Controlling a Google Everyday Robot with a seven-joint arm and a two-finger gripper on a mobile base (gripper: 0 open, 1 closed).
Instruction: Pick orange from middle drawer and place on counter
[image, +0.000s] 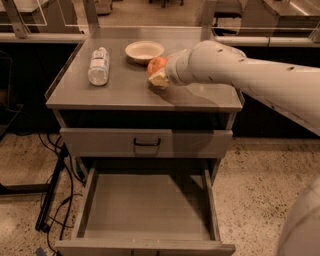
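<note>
Gripper (158, 80) low over counter (122, 92) — orange (156, 64) held in it.

Single camera, high and near before the cabinet (100, 144), tilted down on counter (125, 92) and open middle drawer (147, 205); arm (260, 85) in from right, gripper (159, 79) over mid-counter.

arm: outstretched | wrist: angled down | claw (159, 79): low over counter (125, 92)

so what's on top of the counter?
A bottle, a bowl, and the orange at the gripper over the counter. The gripper hides whether the orange rests on it.
</note>
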